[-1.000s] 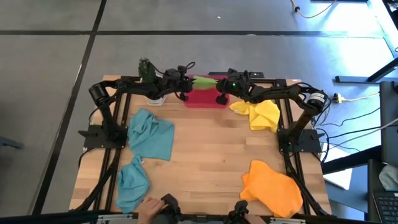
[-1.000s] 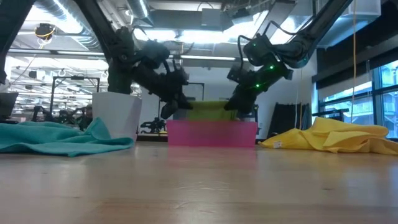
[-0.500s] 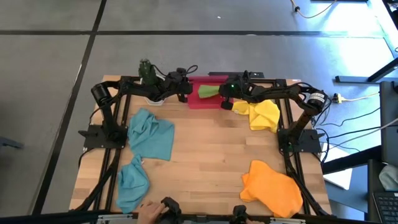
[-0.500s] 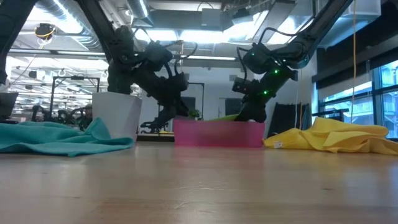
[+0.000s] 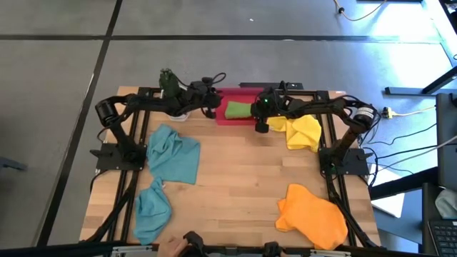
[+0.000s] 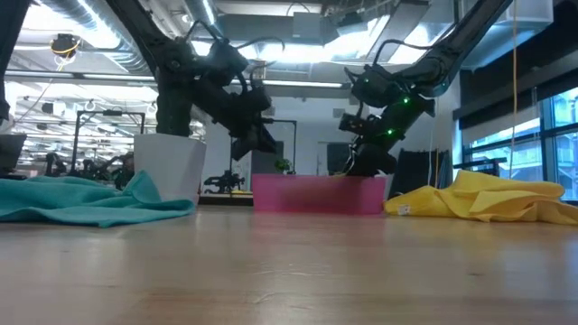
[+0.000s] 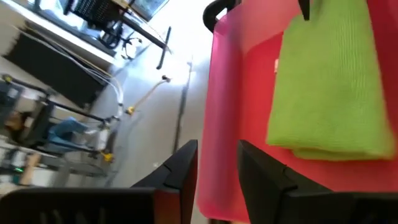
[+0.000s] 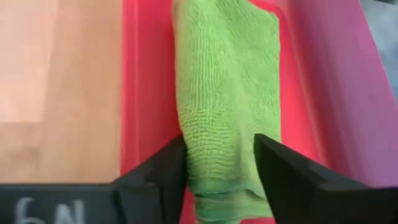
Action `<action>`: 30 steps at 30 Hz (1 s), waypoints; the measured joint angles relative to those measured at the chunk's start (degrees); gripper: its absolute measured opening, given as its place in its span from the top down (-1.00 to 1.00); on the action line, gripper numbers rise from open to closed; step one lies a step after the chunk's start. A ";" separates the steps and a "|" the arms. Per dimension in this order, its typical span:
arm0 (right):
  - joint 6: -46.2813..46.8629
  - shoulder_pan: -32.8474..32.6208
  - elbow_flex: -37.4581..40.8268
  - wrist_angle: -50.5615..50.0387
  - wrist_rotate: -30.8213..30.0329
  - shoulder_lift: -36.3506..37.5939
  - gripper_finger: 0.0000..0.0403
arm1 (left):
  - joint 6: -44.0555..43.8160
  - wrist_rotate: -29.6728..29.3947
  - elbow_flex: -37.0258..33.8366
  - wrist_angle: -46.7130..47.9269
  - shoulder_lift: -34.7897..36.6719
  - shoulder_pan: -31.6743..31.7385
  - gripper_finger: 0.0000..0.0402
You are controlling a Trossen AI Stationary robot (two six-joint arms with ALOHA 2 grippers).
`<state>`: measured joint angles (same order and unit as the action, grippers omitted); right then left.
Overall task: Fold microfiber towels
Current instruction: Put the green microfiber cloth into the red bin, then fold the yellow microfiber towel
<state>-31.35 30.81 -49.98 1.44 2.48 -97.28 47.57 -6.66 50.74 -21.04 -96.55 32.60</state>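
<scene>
Both claws hang parted and empty: the right claw [image 8: 217,168] over the folded lime green towel [image 5: 238,110] in the red tray [image 5: 230,118] at the worktop's [image 5: 243,171] twelve o'clock, the left claw [image 7: 217,168] straddling the tray's wall. Descending, either could snag and unfold it. Only the high view shows all the towels; the low view hides the green one.

Open-plan robotics lab, exposed ceiling ducts [image 6: 81,23], strip lighting, polished concrete floor [image 5: 214,53], further equipment rigs [image 6: 90,135] behind the wooden table [image 5: 243,178].
</scene>
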 joint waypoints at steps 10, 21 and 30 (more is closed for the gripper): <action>5.37 -3.66 -0.04 -3.62 0.14 12.94 -0.20 | -15.08 9.43 0.00 10.07 9.56 -1.46 0.49; 25.25 -14.02 -0.07 -11.26 5.55 27.11 -0.21 | -30.96 24.13 0.09 18.84 26.72 -16.05 0.52; 29.51 -31.71 -0.11 -8.54 -4.41 25.82 -0.21 | -38.75 11.29 -2.99 20.15 30.45 -35.99 0.52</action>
<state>-1.84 -0.89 -50.09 -7.10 -1.93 -71.46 8.82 4.63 47.75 -0.90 -66.11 -3.39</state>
